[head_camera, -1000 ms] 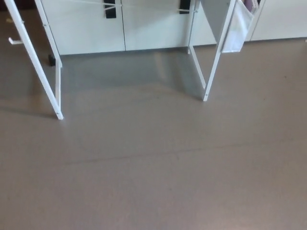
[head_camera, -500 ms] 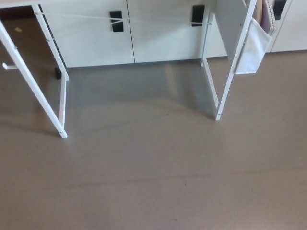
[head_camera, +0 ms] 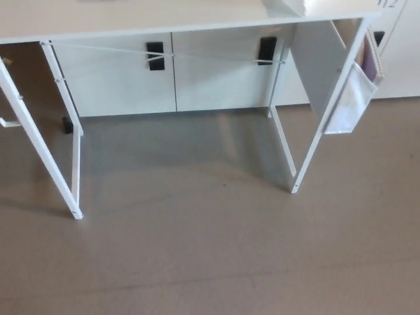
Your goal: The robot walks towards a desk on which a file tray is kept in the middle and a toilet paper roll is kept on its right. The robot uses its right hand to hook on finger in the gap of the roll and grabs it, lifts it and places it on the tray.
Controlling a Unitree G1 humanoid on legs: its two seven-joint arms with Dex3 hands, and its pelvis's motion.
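Observation:
Only the front strip of the white desk top point(head_camera: 131, 16) shows, along the top edge of the head view. On its right part sits a white object point(head_camera: 285, 6), cut off by the picture's edge; I cannot tell whether it is the roll or the tray. Neither of my hands is in the picture.
The desk stands on thin white legs, one at the left point(head_camera: 46, 157) and one at the right point(head_camera: 321, 118). A white fabric pouch point(head_camera: 351, 98) hangs on its right side. White cabinets point(head_camera: 118, 79) with black handles point(head_camera: 155, 56) stand behind. Brown floor point(head_camera: 197, 249) lies between me and the desk.
The whole picture has shifted downward as the camera moved, so the desk top now shows at the top edge. Nothing in the scene has moved by itself.

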